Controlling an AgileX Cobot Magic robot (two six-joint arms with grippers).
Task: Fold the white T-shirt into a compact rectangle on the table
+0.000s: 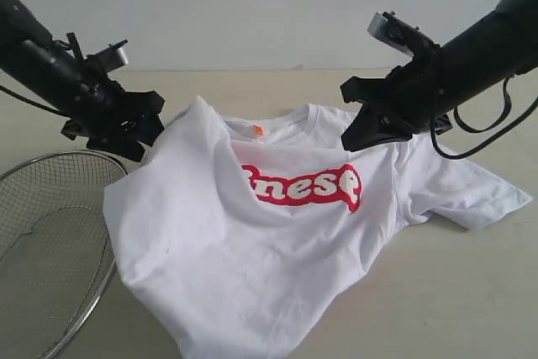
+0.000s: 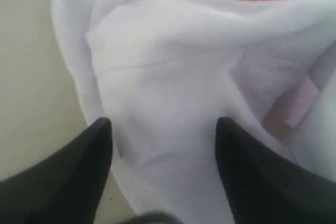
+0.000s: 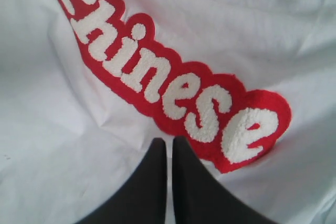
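Up front on the table (image 1: 454, 292), the white T-shirt (image 1: 252, 250) lies print-up but rumpled, one hem corner close to the near edge, so a pull toward that edge could slide cloth off. Just left of it sits the wire basket (image 1: 50, 233), rim right beside the shirt's side; can't tell if they touch. Risk: a drag that way snags fabric on the mesh. Mid-shirt, a fold covers the start of the red print (image 1: 307, 184), so layers are stacked on that side. Folding over that bunch likely gives a lumpy, skewed rectangle, so flatten first. Further back, the left gripper (image 2: 163, 129) has jaws apart, straddling a ridge of cloth near the shoulder, nothing clamped. Risk: closing there takes two layers or only a thin pinch, and a lift twists the shirt instead of carrying the edge. The right gripper (image 3: 169, 145) has fingers pressed together above the print's end, holding nothing. Risk: going down closed just shoves and wrinkles the chest; it needs to spread first. Far side, the sleeve (image 1: 479, 195) under the right arm splays out and the collar tag (image 1: 258, 130) shows. Uneven shoulder grabs would leave that sleeve sticking out.
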